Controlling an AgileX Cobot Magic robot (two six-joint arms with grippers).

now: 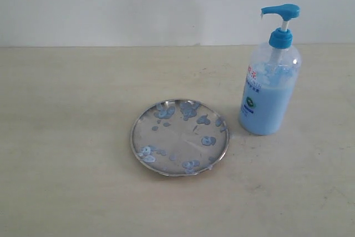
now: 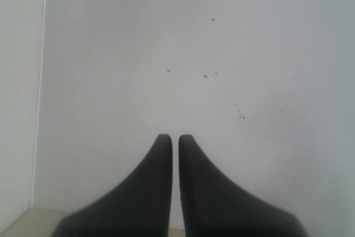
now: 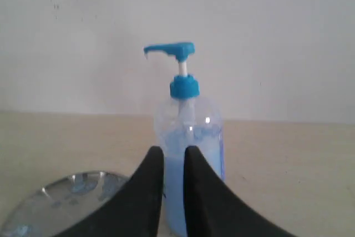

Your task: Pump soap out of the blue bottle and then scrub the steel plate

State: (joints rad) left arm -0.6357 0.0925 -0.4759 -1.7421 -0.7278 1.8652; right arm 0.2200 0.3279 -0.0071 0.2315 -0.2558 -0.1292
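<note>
Beige tabletop [image 1: 66,137] against a white wall [image 1: 138,4]. We list:

1. Steel plate [image 1: 178,137], lying flat near the middle of the table, speckled with blue-grey blobs [image 1: 208,141].
2. Blue bottle [image 1: 269,98], upright at two o'clock from the plate, just beside its rim and apart from it; pump head [image 1: 281,10] on top, light blue soap [image 1: 266,116] inside.
3. Left gripper [image 2: 175,140]: jaws drawn to a thin slit, holding nothing, facing the wall.
4. Right gripper [image 3: 173,151]: jaws narrow, empty, with the bottle beyond them.
</note>
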